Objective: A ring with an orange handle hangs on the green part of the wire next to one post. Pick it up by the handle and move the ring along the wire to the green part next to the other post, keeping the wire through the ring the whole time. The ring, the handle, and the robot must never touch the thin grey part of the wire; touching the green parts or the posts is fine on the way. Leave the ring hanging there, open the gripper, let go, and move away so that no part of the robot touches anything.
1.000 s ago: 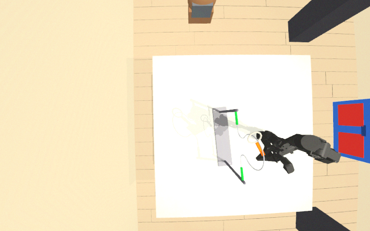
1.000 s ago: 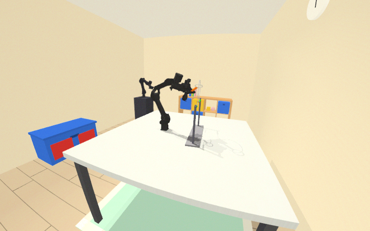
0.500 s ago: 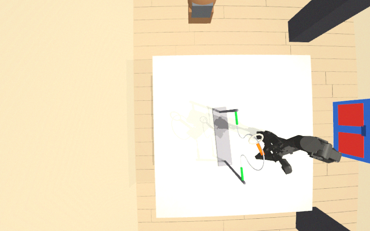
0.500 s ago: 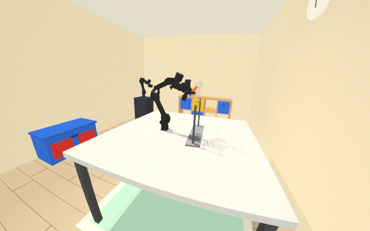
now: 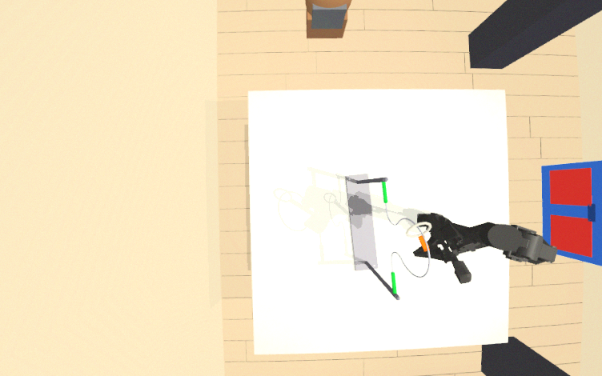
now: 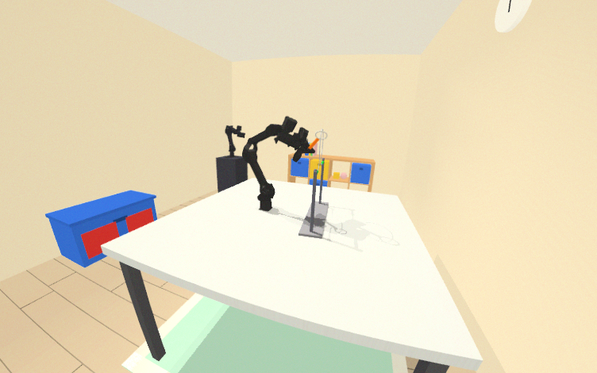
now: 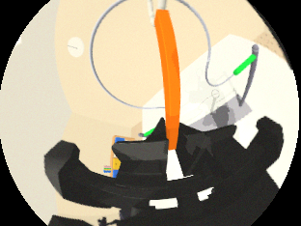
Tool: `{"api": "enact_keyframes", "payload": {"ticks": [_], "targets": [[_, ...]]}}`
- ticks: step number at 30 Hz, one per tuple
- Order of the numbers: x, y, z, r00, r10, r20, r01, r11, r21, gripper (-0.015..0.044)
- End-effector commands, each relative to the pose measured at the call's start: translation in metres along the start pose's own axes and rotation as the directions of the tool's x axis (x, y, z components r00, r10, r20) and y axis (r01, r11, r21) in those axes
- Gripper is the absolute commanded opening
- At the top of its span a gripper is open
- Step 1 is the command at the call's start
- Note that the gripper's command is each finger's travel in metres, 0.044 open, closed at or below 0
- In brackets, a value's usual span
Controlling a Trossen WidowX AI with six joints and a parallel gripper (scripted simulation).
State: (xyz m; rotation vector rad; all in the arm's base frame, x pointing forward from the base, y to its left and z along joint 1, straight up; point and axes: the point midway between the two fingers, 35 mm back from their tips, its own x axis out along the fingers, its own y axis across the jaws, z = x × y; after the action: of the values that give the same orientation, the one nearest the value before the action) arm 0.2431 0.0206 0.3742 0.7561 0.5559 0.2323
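The ring appears to be around the thin grey wire, high up between the posts; I cannot tell whether they touch. My gripper is shut on the lower end of the orange handle, which slants up to the ring. In the top view, one green part is by the upper post, the other green part by the lower post. Most of the ring is outside the wrist view.
Both posts rise from a grey base plate on the white table. A wire loop bends out toward the arm, close to the gripper in the top view. A blue cabinet stands beyond the table.
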Motion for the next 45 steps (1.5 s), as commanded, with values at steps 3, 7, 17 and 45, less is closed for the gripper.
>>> {"api": "enact_keyframes", "payload": {"ticks": [3,7,17,45], "targets": [[-0.002,0.0,0.002,0.999,-0.031,0.012,0.032,0.998,-0.062,-0.015],[-0.001,-0.002,0.002,0.998,-0.056,0.018,0.057,0.993,-0.099,-0.015],[-0.001,-0.007,0.003,0.992,-0.123,0.038,0.128,0.971,-0.203,-0.015],[-0.004,-0.022,0.008,0.944,-0.297,0.143,0.328,0.814,-0.48,-0.015]]}}
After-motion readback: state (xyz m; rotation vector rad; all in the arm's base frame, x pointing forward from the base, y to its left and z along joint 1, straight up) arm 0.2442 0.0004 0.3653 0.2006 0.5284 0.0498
